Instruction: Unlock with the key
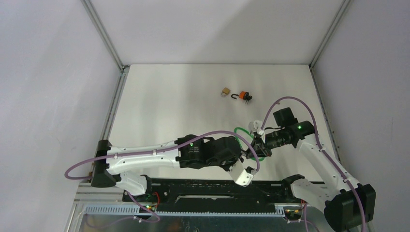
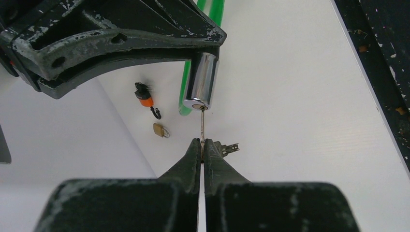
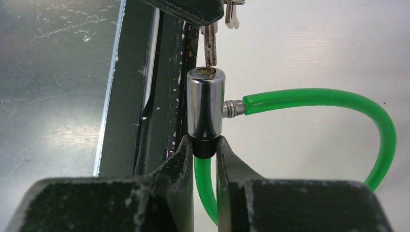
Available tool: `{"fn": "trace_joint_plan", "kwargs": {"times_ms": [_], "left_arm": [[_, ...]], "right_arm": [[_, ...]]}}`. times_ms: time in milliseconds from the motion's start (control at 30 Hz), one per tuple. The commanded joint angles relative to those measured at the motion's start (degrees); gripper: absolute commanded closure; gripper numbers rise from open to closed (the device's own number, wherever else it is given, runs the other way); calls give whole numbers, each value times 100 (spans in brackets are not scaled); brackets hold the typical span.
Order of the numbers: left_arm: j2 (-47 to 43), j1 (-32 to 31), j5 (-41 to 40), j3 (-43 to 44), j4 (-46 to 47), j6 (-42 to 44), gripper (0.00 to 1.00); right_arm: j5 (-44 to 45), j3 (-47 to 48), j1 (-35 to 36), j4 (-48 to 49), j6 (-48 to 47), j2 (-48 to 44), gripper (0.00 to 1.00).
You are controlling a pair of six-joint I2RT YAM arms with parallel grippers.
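Observation:
A green cable lock (image 1: 244, 137) has a chrome cylinder (image 3: 205, 106) and a green loop (image 3: 338, 99). My right gripper (image 3: 205, 147) is shut on the black base of the cylinder and holds it upright above the table. My left gripper (image 2: 202, 141) is shut on a thin key (image 2: 202, 126). The key's tip sits just short of the cylinder's keyhole (image 2: 197, 105); in the right wrist view the key (image 3: 210, 46) stands at the keyhole. A second key (image 2: 227, 148) hangs beside the left fingers. The two grippers meet at the front middle of the table (image 1: 254, 146).
A small brass padlock (image 1: 225, 91) and an orange-and-black lock with an open shackle (image 1: 241, 96) lie at the back of the table (image 1: 169, 106). They also show in the left wrist view, brass (image 2: 160, 130) and orange (image 2: 145, 100). The black front rail (image 3: 159, 87) lies close by.

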Motion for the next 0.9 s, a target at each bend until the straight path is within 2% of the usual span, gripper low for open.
{"fn": "trace_joint_plan", "kwargs": {"times_ms": [0,867], "left_arm": [[-23,-64,-74,-114,217,94,100],[-38,-196,-79,-225,221,108,100]], "right_arm": [[-294,247,-27,79,-14,-14,100],[-322,289,-39,128,109,83,100]]}}
